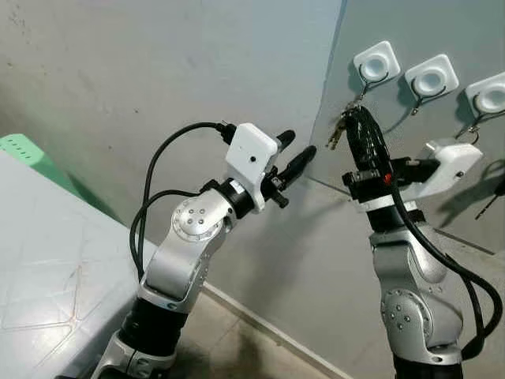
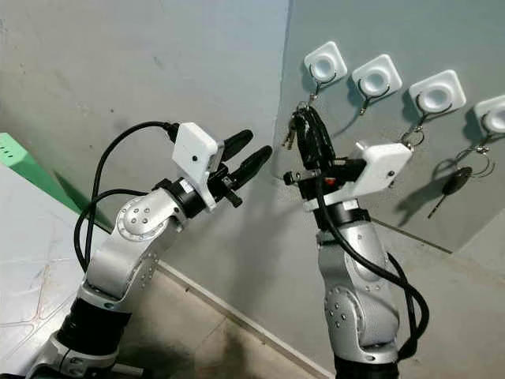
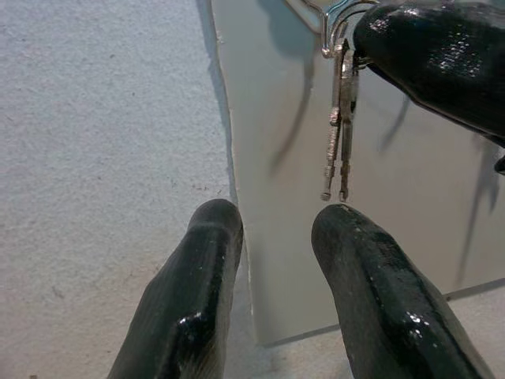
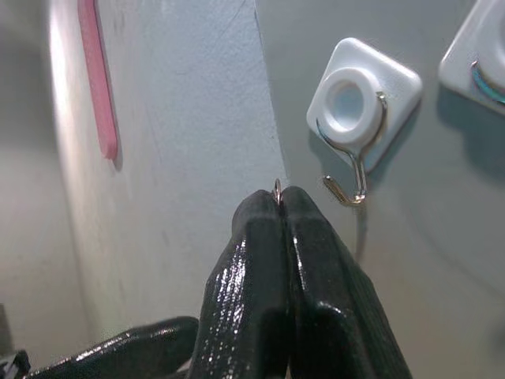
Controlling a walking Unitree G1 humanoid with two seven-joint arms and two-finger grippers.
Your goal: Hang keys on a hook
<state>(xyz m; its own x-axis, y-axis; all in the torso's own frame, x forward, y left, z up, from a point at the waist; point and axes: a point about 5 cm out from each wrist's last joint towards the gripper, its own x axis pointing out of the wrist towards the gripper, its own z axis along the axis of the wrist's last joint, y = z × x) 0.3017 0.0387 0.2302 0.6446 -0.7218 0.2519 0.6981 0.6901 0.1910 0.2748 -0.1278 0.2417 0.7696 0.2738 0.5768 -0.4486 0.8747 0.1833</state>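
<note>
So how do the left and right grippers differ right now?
The right gripper is shut on the keys, raised just below the leftmost hook; the left gripper is open and holds nothing. The right points up the panel; the left points sideways toward the dangling keys. Both have two black fingers and are raised near the panel's edge.

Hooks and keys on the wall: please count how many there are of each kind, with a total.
White wall hooks: 4
Key sets: 3, one held in the right gripper, one hanging from the third hook, partly hidden behind that gripper, one black key hanging under the fourth hook
Total: 7
</note>
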